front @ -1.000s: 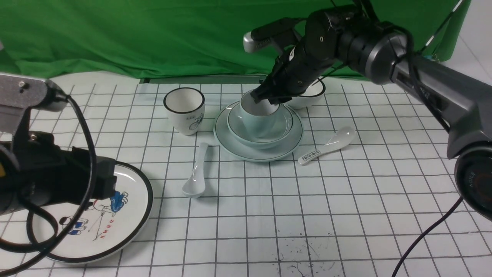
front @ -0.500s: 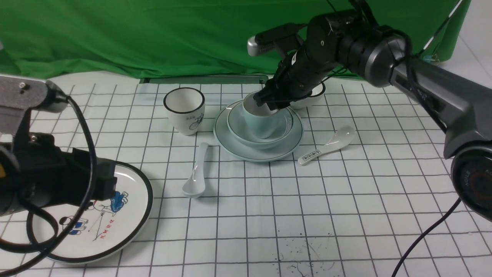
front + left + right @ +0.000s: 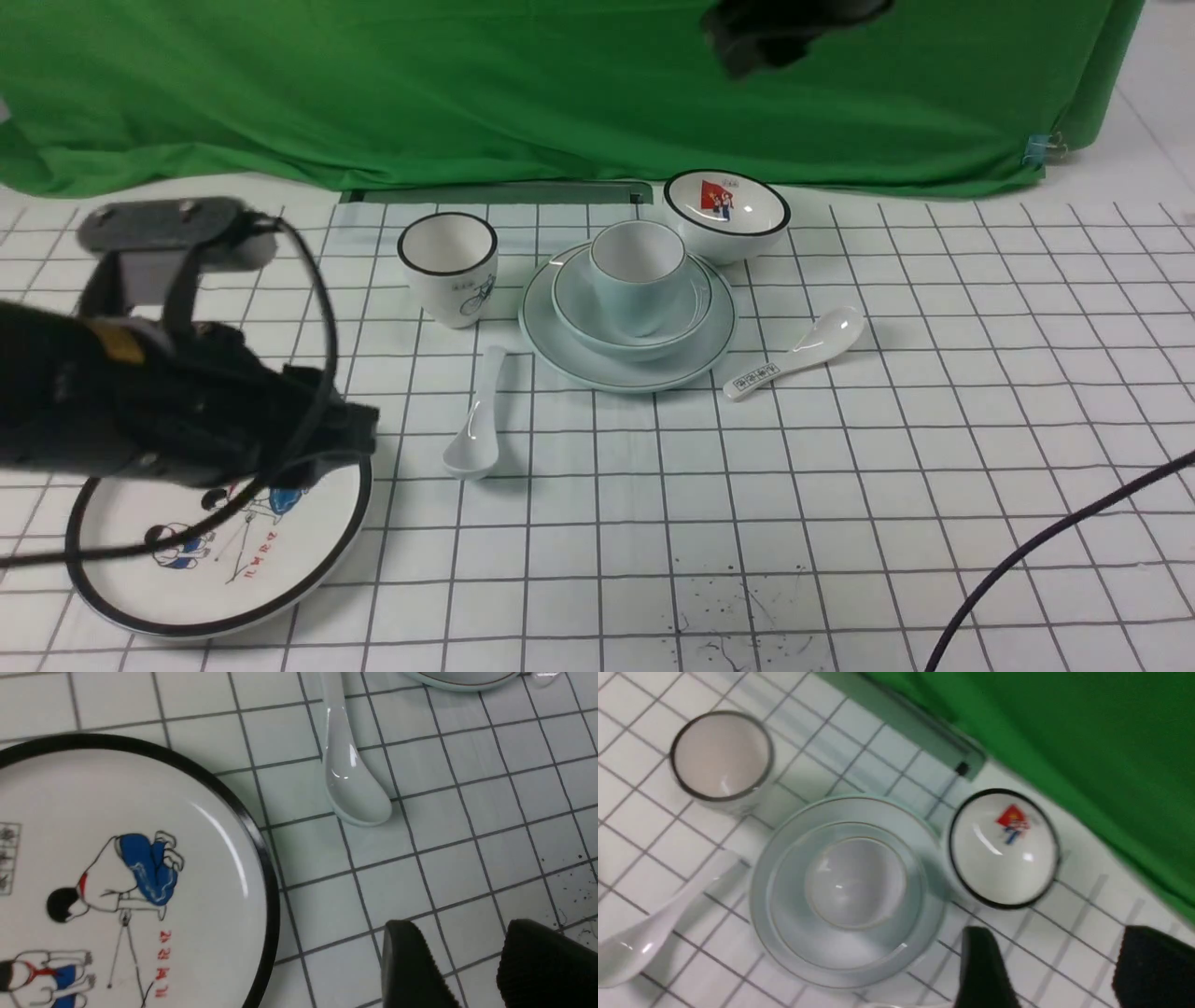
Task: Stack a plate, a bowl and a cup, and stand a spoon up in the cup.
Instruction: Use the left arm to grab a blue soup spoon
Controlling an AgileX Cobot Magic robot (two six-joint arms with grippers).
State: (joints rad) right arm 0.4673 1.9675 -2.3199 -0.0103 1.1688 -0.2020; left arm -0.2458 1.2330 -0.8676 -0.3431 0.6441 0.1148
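Observation:
The pale blue cup stands upright in the pale bowl, which sits on the blue-green plate. The right wrist view looks down on the cup, the bowl and the plate. The plain white spoon lies left of the plate, handle toward it; it also shows in the left wrist view and the right wrist view. My left gripper is open and empty, above the table near the spoon's scoop. My right gripper is open and empty, high above the stack.
A black-rimmed bicycle cup stands left of the stack. A red-flag bowl stands behind it. A printed-handle spoon lies to its right. The cartoon plate lies at the front left, partly under my left arm. A green backdrop hangs behind.
My right gripper has let go of the cup and risen almost out of the front view. My left arm has moved right, toward the plain spoon.

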